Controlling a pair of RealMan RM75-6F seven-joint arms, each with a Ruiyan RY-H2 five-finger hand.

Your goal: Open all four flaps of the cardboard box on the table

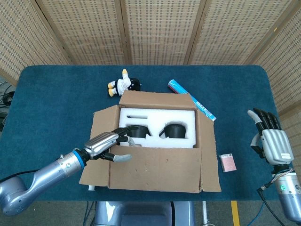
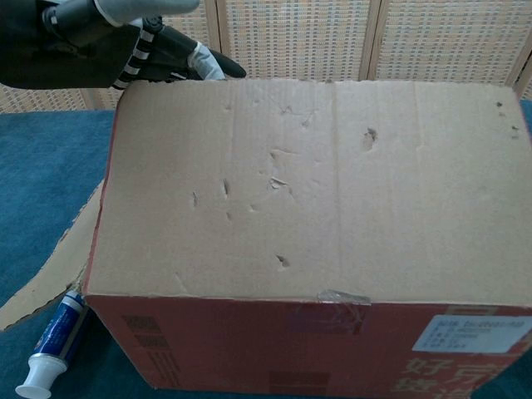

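The cardboard box (image 1: pixel 160 141) stands mid-table, with white foam (image 1: pixel 157 117) and two dark objects inside. Its left flap (image 1: pixel 101 134), back flap (image 1: pixel 155 99) and right flap (image 1: pixel 206 141) lie folded out. The near flap (image 1: pixel 155 167) is raised and fills the chest view (image 2: pixel 307 183). My left hand (image 1: pixel 107 143) is at that flap's left corner, with its fingers (image 2: pixel 187 62) behind the top edge and the thumb (image 1: pixel 123 158) on the near side. I cannot tell whether the thumb touches the flap. My right hand (image 1: pixel 270 141) hovers with fingers apart, holding nothing, near the table's right edge.
A small plush toy (image 1: pixel 123 84) and a long blue packet (image 1: pixel 193 100) lie behind the box. To the box's right lies a pink card-sized pack (image 1: pixel 228 162). A blue and white tube (image 2: pixel 50 341) lies under the left flap at the front.
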